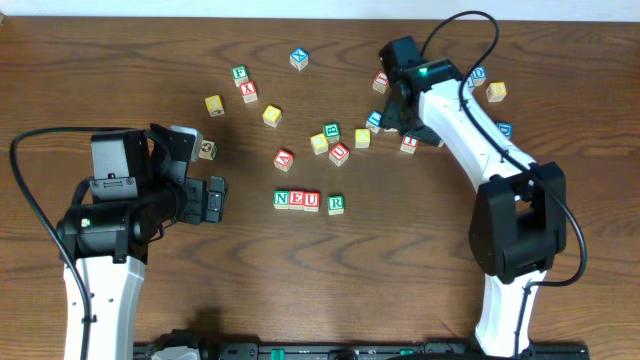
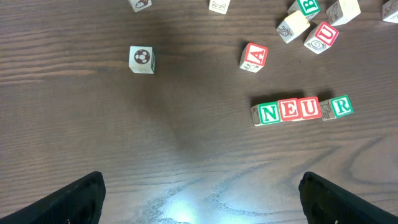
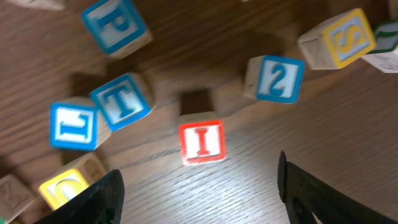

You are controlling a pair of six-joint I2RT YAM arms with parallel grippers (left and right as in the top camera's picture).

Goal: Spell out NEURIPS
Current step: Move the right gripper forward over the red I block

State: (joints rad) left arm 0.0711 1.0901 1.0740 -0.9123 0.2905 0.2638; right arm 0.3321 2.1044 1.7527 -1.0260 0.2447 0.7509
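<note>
Cubes N (image 2: 268, 113), E (image 2: 290, 110) and U (image 2: 309, 108) touch in a row, with R (image 2: 341, 106) a small gap further right; overhead the row (image 1: 297, 199) lies mid-table. My left gripper (image 1: 220, 198) is open over bare wood left of the row, its jaws (image 2: 202, 199) empty. My right gripper (image 1: 393, 118) hovers open over the scattered cubes. The red I cube (image 3: 202, 142) lies on the table just ahead of the right gripper (image 3: 199, 186), centred between the fingers and untouched. A blue P cube (image 3: 115, 23) and a yellow S cube (image 3: 342, 37) lie beyond it.
Around the I cube lie a blue T cube (image 3: 121, 101), another blue cube (image 3: 73, 126) and a blue 2 cube (image 3: 277, 78). A red A cube (image 2: 254, 56), a second red U cube (image 2: 322, 36) and a football cube (image 2: 142, 58) lie above the row.
</note>
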